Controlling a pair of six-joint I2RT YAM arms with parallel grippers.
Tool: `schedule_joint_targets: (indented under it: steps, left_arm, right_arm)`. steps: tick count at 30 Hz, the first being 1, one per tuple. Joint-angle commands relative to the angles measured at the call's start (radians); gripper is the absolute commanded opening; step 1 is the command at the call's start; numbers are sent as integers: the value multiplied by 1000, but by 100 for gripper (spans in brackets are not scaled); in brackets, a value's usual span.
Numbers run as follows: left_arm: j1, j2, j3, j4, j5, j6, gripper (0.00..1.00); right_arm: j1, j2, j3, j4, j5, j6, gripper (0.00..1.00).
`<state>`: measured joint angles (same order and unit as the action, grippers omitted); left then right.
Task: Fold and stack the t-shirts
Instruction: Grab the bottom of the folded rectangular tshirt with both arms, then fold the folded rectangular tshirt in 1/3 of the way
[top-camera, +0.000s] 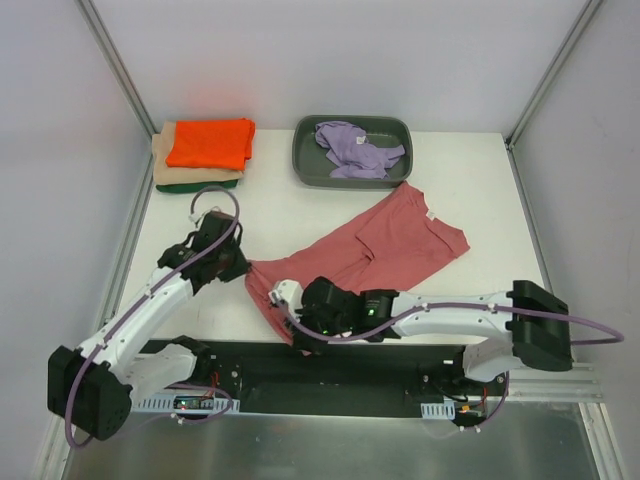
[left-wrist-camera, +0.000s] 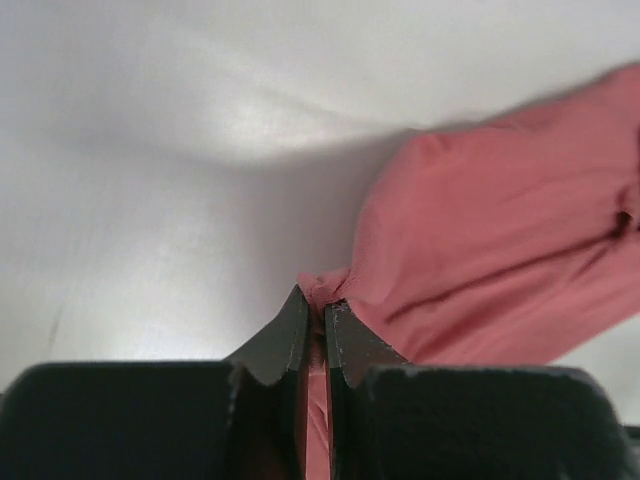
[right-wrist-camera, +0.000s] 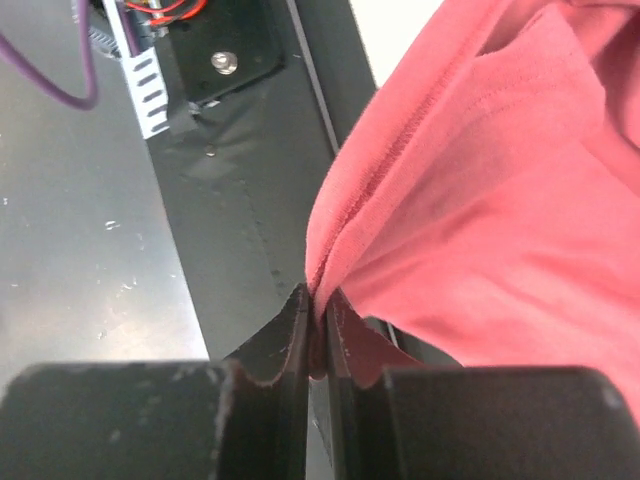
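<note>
The rose-red t-shirt (top-camera: 390, 245) lies rumpled across the middle of the table, its near edge at the table's front. My left gripper (top-camera: 243, 268) is shut on its left corner (left-wrist-camera: 330, 290), the cloth pinched between the fingers. My right gripper (top-camera: 300, 335) is shut on the shirt's near hem (right-wrist-camera: 330, 260) over the black base rail. The lavender t-shirt (top-camera: 355, 148) lies crumpled in the dark grey tray (top-camera: 305, 165). An orange t-shirt (top-camera: 210, 143) lies folded on top of a tan one (top-camera: 160, 170) and a dark green one (top-camera: 200, 186) at the back left.
The black base rail (top-camera: 330, 375) and metal floor (right-wrist-camera: 70, 250) lie just below the table's front edge. Frame posts stand at the back corners.
</note>
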<state>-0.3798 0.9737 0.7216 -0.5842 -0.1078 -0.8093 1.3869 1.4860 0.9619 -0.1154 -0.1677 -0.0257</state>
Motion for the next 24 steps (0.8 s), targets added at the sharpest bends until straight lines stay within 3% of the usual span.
schedule_joint_targets:
  steps: [1, 3, 9, 17, 24]
  left_arm:
    - [-128, 162, 197, 86, -27, 10, 0]
    - [-194, 274, 295, 86, -61, 22, 0]
    - [-234, 574, 565, 86, -24, 32, 0]
    - [-243, 747, 751, 89, 0, 12, 0]
    - [-258, 875, 877, 89, 29, 35, 0]
  right_arm:
    - [-80, -128, -100, 3, 25, 79, 9]
    - [-115, -180, -152, -1, 55, 93, 9]
    - [-271, -363, -314, -32, 123, 170, 9]
    - [-459, -543, -411, -122, 126, 168, 9]
    - [-597, -567, -453, -155, 112, 155, 9]
